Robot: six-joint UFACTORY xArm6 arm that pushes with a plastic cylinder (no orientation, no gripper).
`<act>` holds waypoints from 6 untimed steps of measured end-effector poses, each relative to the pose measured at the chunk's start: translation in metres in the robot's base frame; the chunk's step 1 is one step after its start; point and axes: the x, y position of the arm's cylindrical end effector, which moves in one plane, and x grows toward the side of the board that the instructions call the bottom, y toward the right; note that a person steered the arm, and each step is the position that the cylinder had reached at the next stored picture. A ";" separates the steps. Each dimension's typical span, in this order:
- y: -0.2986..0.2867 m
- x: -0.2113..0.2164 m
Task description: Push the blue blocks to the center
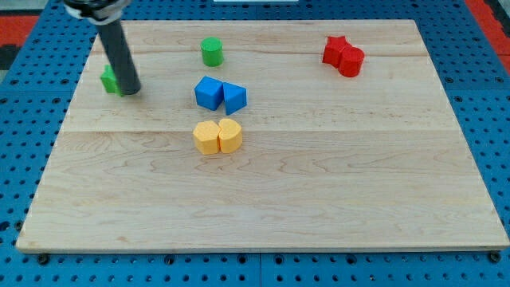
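Note:
Two blue blocks sit touching left of the board's middle: a blue cube (208, 92) and a blue wedge-like block (234, 97) on its right. My tip (130, 90) is at the view's upper left, well to the left of the blue cube. It stands right beside a green block (109, 80), partly hidden behind the rod.
Two yellow blocks (217, 136) sit touching just below the blue pair. A green cylinder (211, 52) stands above the blue cube. A red star (335, 49) and a red cylinder (351, 61) touch at the upper right. The wooden board (319, 191) lies on a blue pegboard.

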 end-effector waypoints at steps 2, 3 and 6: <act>0.111 -0.008; 0.188 -0.021; 0.198 -0.088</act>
